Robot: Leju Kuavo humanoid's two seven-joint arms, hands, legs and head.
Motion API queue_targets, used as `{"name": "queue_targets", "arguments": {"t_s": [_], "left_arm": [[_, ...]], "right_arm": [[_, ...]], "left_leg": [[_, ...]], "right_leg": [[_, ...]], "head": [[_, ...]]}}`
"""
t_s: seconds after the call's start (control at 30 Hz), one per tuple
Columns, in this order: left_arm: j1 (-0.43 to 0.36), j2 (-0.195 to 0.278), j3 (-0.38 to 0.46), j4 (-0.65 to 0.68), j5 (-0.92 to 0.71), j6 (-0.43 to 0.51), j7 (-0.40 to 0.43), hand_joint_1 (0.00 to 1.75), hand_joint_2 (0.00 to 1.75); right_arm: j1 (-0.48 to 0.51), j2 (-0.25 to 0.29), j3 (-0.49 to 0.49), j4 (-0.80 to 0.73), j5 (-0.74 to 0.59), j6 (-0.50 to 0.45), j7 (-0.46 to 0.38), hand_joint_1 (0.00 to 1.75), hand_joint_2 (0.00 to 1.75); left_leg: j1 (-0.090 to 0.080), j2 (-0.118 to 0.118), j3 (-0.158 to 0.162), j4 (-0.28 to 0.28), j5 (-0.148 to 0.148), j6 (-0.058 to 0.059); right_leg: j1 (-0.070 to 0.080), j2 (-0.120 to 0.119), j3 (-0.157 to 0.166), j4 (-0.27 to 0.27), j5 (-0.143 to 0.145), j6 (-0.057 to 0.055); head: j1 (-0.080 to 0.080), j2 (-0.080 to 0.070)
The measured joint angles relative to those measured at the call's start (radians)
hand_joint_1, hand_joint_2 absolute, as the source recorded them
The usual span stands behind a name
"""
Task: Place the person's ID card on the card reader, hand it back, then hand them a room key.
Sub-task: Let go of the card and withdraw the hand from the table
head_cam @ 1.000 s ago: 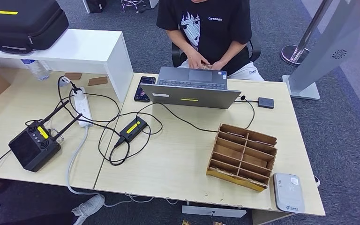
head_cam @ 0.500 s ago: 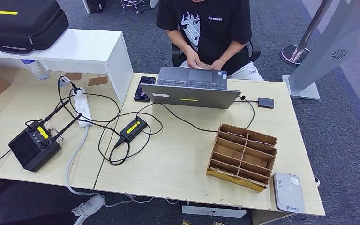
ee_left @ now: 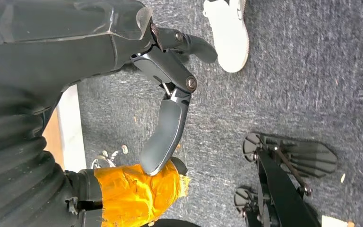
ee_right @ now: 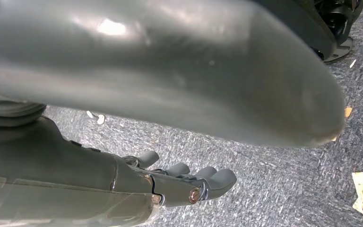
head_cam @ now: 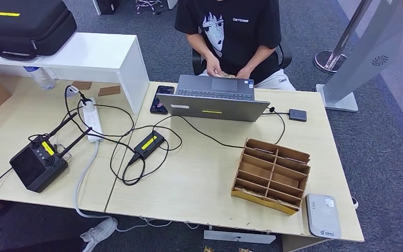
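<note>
A person in a black T-shirt (head_cam: 230,31) sits behind the laptop (head_cam: 212,102) with both hands (head_cam: 223,72) close together at the table's far edge, handling something small that I cannot make out. A grey-white card reader (head_cam: 323,215) lies at the table's near right corner. Beside it stands a wooden compartment box (head_cam: 271,176). My left hand (ee_left: 170,94) hangs over the carpet, fingers apart, holding nothing. My right hand (ee_right: 179,182) also hangs over the floor, fingers stretched out and empty.
A small black box (head_cam: 297,115) on a cable lies right of the laptop, a phone (head_cam: 161,98) left of it. Tangled cables, a black adapter (head_cam: 148,144), a power strip (head_cam: 92,119) and a black antenna device (head_cam: 36,165) cover the left side. A white shelf (head_cam: 84,55) carries a black case (head_cam: 26,23).
The person's hands have stayed close together behind the laptop. My hands and the things on the table have not moved.
</note>
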Motion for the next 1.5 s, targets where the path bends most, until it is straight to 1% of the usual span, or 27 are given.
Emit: {"name": "queue_targets", "arguments": {"t_s": [0.2,0.23,0.33,0.37,0.57,0.7,0.73,0.83,0.87,0.93,0.97,1.07,1.1,1.13,1.2,1.23,1.3,1.33,1.4,1.43,1.47,1.5], "left_arm": [[0.0,0.0,0.0,0.0,-0.004,-0.016,-0.01,1.75,1.75],[0.0,0.0,0.0,0.0,-0.004,-0.016,-0.01,1.63,1.75],[0.0,0.0,0.0,0.0,-0.004,-0.016,-0.01,0.32,1.75],[0.0,0.0,0.0,0.0,-0.003,-0.015,-0.01,0.0,1.75],[0.0,0.0,0.001,0.0,0.002,0.004,0.003,0.0,1.75],[0.0,0.0,0.001,0.0,-0.003,-0.004,0.0,1.75,1.75],[0.0,0.0,0.001,0.0,-0.004,-0.005,-0.002,1.7,1.75],[0.0,0.0,0.001,0.0,-0.004,-0.006,-0.007,0.39,1.75],[0.0,0.0,0.001,0.0,-0.003,-0.005,-0.007,0.0,1.75],[0.0,0.0,0.001,0.0,-0.001,0.001,-0.005,0.0,1.75],[0.0,0.0,0.001,0.0,0.001,0.004,-0.002,0.12,1.75],[0.0,0.0,0.003,0.0,0.003,0.011,0.004,1.4,1.75],[0.0,0.0,0.003,0.0,0.002,0.01,0.003,1.66,1.75],[0.0,0.0,0.003,0.0,0.001,0.006,0.001,1.25,1.75],[0.0,0.0,0.003,0.0,-0.001,-0.003,-0.004,0.38,1.75],[0.0,0.0,0.003,0.0,-0.002,-0.004,-0.005,0.01,1.75],[0.0,-0.001,0.004,0.0,0.0,0.002,-0.002,0.0,1.75],[0.0,-0.001,0.004,0.0,0.001,0.006,0.001,0.03,1.75],[0.0,-0.001,0.005,0.0,0.004,0.013,0.005,0.9,1.75],[0.0,-0.001,0.006,0.0,0.004,0.012,0.005,1.3,1.75],[0.0,-0.001,0.006,0.0,0.003,0.008,0.004,1.27,1.75],[0.0,-0.001,0.006,0.0,0.002,0.002,0.001,0.83,1.75]], "right_arm": [[0.0,0.0,0.0,0.0,0.0,0.0,-0.002,0.0,0.0],[0.0,0.0,0.0,0.0,0.0,0.0,-0.003,0.0,0.0],[0.0,0.0,0.0,0.0,0.0,0.0,-0.003,0.0,0.0],[0.0,0.0,0.0,0.0,0.0,0.0,-0.003,0.0,0.0],[0.0,0.0,0.0,0.0,0.001,0.0,-0.004,0.0,0.0],[0.0,0.0,-0.001,0.0,0.001,0.0,-0.004,0.0,0.0],[0.0,0.0,-0.001,0.0,0.001,0.0,-0.004,0.0,0.0],[0.0,0.0,-0.001,0.0,0.001,0.0,-0.004,0.0,0.0],[0.0,0.0,-0.001,0.0,0.001,0.0,-0.004,0.0,0.0],[0.0,0.0,-0.001,0.0,0.002,0.001,-0.004,0.0,0.0],[0.0,0.0,-0.001,0.0,0.002,0.001,-0.004,0.0,0.0],[0.0,0.0,-0.001,0.0,0.002,0.001,-0.004,0.0,0.0],[0.0,0.0,-0.001,0.0,0.002,0.001,-0.004,0.0,0.0],[0.0,0.0,-0.001,0.0,0.002,0.001,-0.004,0.0,0.0],[0.0,0.0,-0.001,0.0,0.002,0.001,-0.004,0.0,0.0],[0.0,0.0,-0.001,0.0,0.003,0.001,-0.005,0.0,0.0],[0.0,0.0,-0.001,0.0,0.006,0.001,-0.006,0.0,0.0],[0.0,0.0,-0.001,0.0,0.008,0.001,-0.006,0.0,0.0],[0.0,0.0,-0.002,0.0,0.011,0.001,-0.006,0.0,0.0],[0.001,0.0,-0.002,0.0,0.013,0.001,-0.006,0.0,0.0],[0.001,0.0,-0.002,0.0,0.014,0.001,-0.006,0.0,0.0],[0.001,0.0,-0.002,0.0,0.015,0.001,-0.006,0.0,0.0]], "left_leg": [[0.0,0.0,0.0,0.0,0.0,0.0],[0.0,0.0,0.0,0.0,0.0,0.0],[0.0,0.0,0.0,0.0,0.0,0.0],[0.0,0.0,0.0,0.0,0.0,0.0],[0.0,0.0,0.0,0.0,0.0,0.0],[0.0,0.0,0.0,0.0,0.0,0.0],[0.0,0.0,0.0,0.0,0.0,0.0],[0.0,0.0,0.0,0.0,0.0,0.0],[0.0,0.0,0.0,0.0,0.0,0.0],[0.0,0.0,0.0,0.0,0.0,0.0],[0.0,0.0,0.0,0.0,0.0,0.0],[0.0,0.0,0.0,0.0,0.0,0.0],[0.0,0.0,0.0,0.0,0.0,0.0],[0.0,0.0,0.0,0.0,0.0,0.0],[0.0,0.0,0.0,0.0,0.0,0.0],[0.0,0.0,0.0,0.0,0.0,0.0],[0.0,0.0,0.0,0.0,0.0,0.0],[0.0,0.0,0.0,0.0,0.0,0.0],[0.0,0.0,0.0,0.0,0.0,0.0],[0.0,0.0,0.0,0.0,0.0,0.0],[0.0,0.0,0.0,0.0,0.0,0.0],[0.0,0.0,0.0,0.0,0.0,0.0]], "right_leg": [[0.0,0.0,0.0,0.0,0.0,0.0],[0.0,0.0,0.0,0.0,0.0,0.0],[0.0,0.0,0.0,0.0,0.0,0.0],[0.0,0.0,0.0,0.0,0.0,0.0],[0.0,0.0,0.0,0.0,0.0,0.0],[0.0,0.0,0.0,0.0,0.0,0.0],[0.0,0.0,0.0,0.0,0.0,0.0],[0.0,0.0,0.0,0.0,0.0,0.0],[0.0,0.0,0.0,0.0,0.0,0.0],[0.0,0.0,0.0,0.0,0.0,0.0],[0.0,0.0,0.0,0.0,0.0,0.0],[0.0,0.0,0.0,0.0,0.0,0.0],[0.0,0.0,0.0,0.0,0.0,0.0],[0.0,0.0,0.0,0.0,0.0,0.0],[0.0,0.0,0.0,0.0,0.0,0.0],[0.0,0.0,0.0,0.0,0.0,0.0],[0.0,0.0,0.0,0.0,0.0,0.0],[0.0,0.0,0.0,0.0,0.0,0.0],[0.0,0.0,0.0,0.0,0.0,0.0],[0.0,0.0,0.0,0.0,0.0,0.0],[0.0,0.0,0.0,0.0,0.0,0.0],[0.0,0.0,0.0,0.0,0.0,0.0]], "head": [[0.0,0.0],[0.0,0.0],[0.0,0.0],[0.0,0.0],[0.0,0.0],[0.0,0.0],[0.0,0.0],[0.0,0.0],[0.0,0.0],[0.0,0.0],[0.0,0.0],[0.0,0.0],[0.0,0.0],[0.0,0.0],[0.0,0.0],[0.0,0.0],[0.0,0.0],[0.0,0.0],[0.0,0.0],[0.0,0.0],[0.0,0.0],[0.0,0.0]]}}
